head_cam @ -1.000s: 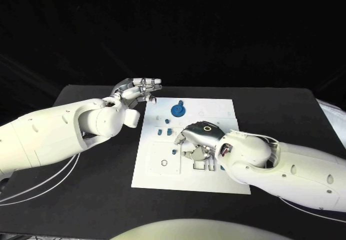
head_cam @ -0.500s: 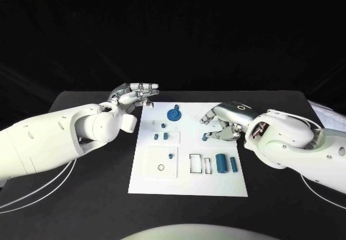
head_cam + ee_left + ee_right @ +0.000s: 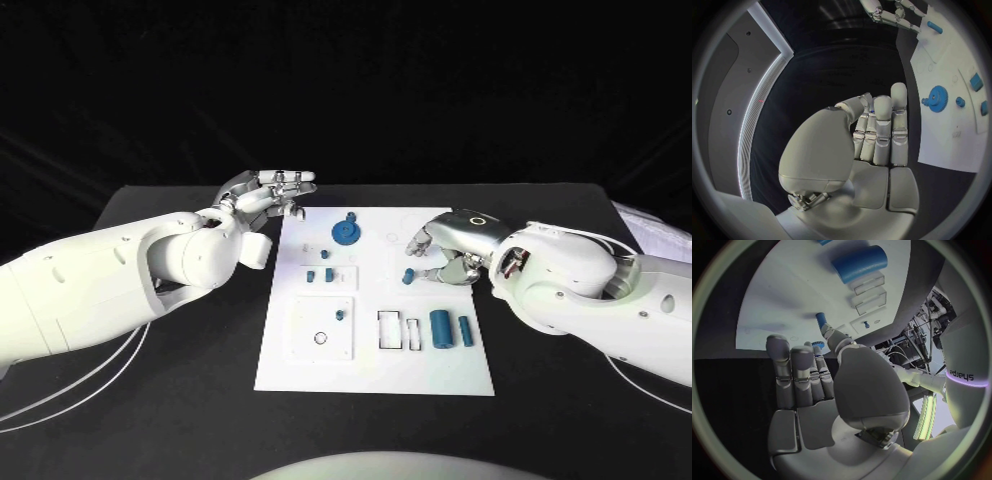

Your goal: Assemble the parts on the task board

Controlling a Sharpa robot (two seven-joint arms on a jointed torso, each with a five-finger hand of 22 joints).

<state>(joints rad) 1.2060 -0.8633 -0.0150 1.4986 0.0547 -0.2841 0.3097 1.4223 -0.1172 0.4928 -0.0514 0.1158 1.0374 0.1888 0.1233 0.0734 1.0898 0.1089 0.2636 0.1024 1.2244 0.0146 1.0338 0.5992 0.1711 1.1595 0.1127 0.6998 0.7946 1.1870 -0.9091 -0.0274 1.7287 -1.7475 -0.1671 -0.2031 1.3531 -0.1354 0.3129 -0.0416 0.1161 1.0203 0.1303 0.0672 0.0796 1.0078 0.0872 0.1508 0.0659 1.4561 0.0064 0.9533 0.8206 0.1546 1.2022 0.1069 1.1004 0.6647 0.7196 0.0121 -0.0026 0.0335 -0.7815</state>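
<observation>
Two large blue cylinders [image 3: 451, 329] lie side by side at the near right of the board [image 3: 375, 370], nearer than either hand. The right hand [image 3: 450, 250] hovers part open and empty near one small blue peg [image 3: 410, 275] on the board's right side. Left of them sit small pegs [image 3: 319, 274]; how many is unclear. One gear [image 3: 346, 231] stands beyond. The left hand [image 3: 268, 192] hovers off the board's far left corner, fingers spread, grasping nothing.

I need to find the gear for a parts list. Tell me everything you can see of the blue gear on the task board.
The blue gear is a round toothed wheel in matte blue, plastic by the look, with a small blue hub or knob rising from its middle. It sits at the far end of the white task board, towards the left robot hand, which hovers open off the board's edge and does not touch it. A small blue part touches the gear's far edge.
</observation>
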